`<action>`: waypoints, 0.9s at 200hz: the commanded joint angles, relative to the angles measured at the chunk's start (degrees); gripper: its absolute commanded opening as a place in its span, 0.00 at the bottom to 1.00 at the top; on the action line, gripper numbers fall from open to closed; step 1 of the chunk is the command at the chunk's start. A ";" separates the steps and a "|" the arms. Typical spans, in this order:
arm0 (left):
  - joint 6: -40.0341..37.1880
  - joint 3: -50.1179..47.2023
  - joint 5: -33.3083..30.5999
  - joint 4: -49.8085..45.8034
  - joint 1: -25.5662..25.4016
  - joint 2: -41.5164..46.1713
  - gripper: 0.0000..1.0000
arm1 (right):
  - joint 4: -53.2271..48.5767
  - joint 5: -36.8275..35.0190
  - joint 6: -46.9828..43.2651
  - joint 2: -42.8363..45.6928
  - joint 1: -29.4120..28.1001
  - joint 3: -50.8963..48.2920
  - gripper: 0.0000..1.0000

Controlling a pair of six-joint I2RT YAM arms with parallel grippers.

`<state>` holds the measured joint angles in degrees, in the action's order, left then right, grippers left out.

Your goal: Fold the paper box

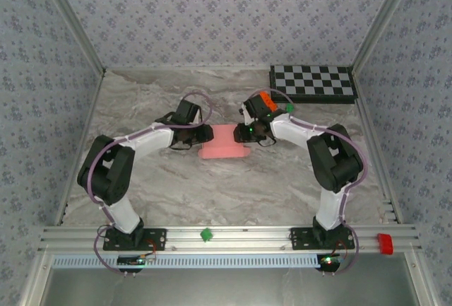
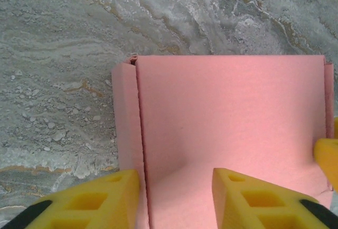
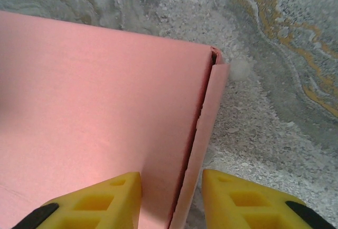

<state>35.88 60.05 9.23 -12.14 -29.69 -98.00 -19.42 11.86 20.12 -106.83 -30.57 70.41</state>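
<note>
The paper box lies low and flat at the table's middle, salmon pink, with its broad top panel facing up. My left gripper is at the box's left end, open. Its yellow fingers straddle the seam between the top panel and the narrow left side flap. At the box's right end my right gripper is open too. Its fingers stand either side of the right side flap, which leans slightly away from the top panel. A yellow fingertip of the right gripper shows at the box's far edge.
A black-and-white checkerboard lies at the back right. An orange block and a small green piece lie on the table behind the right arm. Wallpapered walls enclose the marbled table. The front rail carries a green tab and a red tab.
</note>
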 commanded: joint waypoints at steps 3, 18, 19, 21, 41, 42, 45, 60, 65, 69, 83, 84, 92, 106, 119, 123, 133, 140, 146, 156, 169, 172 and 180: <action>2.43 -2.15 -0.17 1.30 -0.92 -0.10 0.39 | -1.34 -1.00 -0.29 -2.09 -0.46 1.65 0.35; 3.52 -2.86 -0.89 1.59 -1.65 0.31 0.37 | -2.07 -0.96 -1.31 -3.17 -0.50 2.81 0.34; 3.55 -2.89 -0.93 1.59 -1.76 0.33 0.37 | -2.14 -0.96 -1.35 -3.24 -0.48 2.98 0.34; 3.62 -2.98 -1.03 1.59 -1.83 0.37 0.37 | -2.18 -0.96 -1.52 -3.39 -0.51 3.22 0.34; 5.08 -4.07 -2.14 1.51 -2.81 1.25 0.37 | -4.02 -1.12 -3.37 -5.16 -0.72 5.55 0.34; 5.12 -4.11 -2.21 1.51 -2.91 1.33 0.37 | -4.12 -1.17 -3.53 -5.28 -0.76 5.72 0.33; 5.38 -4.34 -2.40 1.53 -3.03 1.50 0.37 | -4.42 -1.22 -3.73 -5.58 -0.78 5.92 0.33; 7.16 -5.52 -3.52 1.66 -3.98 2.47 0.37 | -5.81 -1.52 -5.55 -6.82 -0.90 7.86 0.33; 7.79 -6.01 -3.79 1.68 -4.26 2.85 0.37 | -6.18 -1.78 -6.21 -7.19 -0.89 8.43 0.33; 8.38 -6.35 -4.06 1.84 -4.55 3.22 0.37 | -6.52 -1.96 -6.55 -7.53 -0.84 9.05 0.33; 10.14 -7.69 -4.96 2.07 -5.70 4.48 0.37 | -7.82 -2.25 -8.27 -8.52 -0.91 10.74 0.33; 10.25 -7.81 -5.03 2.09 -5.85 4.57 0.37 | -7.91 -2.31 -8.44 -8.63 -0.90 10.94 0.33; 11.22 -8.48 -5.40 2.67 -6.60 5.20 0.37 | -8.50 -2.58 -9.46 -9.28 -0.98 11.96 0.33; 12.42 -9.38 -5.80 3.43 -7.90 6.12 0.38 | -9.73 -3.26 -10.97 -10.23 -1.03 13.69 0.34; 13.13 -9.43 -6.15 3.20 -8.91 6.49 0.38 | -10.77 -4.52 -11.92 -10.92 -1.07 15.05 0.34; 13.23 -9.41 -6.22 3.10 -9.10 6.65 0.38 | -11.00 -4.83 -12.09 -10.96 -1.07 15.46 0.35; 13.34 -9.31 -6.63 2.96 -9.54 7.10 0.38 | -11.30 -5.25 -12.59 -10.73 -1.07 15.97 0.36; 13.53 -9.17 -6.78 2.75 -9.70 7.54 0.38 | -11.57 -5.52 -12.73 -10.46 -0.94 16.34 0.38; 13.36 -9.07 -6.88 2.52 -9.78 7.98 0.38 | -11.80 -5.82 -12.74 -10.21 -0.89 16.76 0.39; 12.89 -8.60 -7.23 1.84 -9.79 8.78 0.40 | -12.33 -6.12 -12.75 -9.66 -0.73 17.52 0.41; 11.48 -7.26 -8.50 -0.37 -9.84 10.01 0.43 | -13.07 -7.00 -12.49 -8.66 -0.34 18.50 0.43; 11.10 -7.04 -8.93 -0.86 -9.78 10.17 0.43 | -13.17 -7.10 -12.29 -8.30 -0.20 18.61 0.44; 9.84 -5.83 -10.03 -2.76 -9.70 10.87 0.45 | -13.21 -7.26 -11.76 -7.52 0.13 18.71 0.44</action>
<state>47.79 51.68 1.85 -9.41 -39.13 -90.41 -28.97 6.37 8.88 -115.94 -30.70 86.83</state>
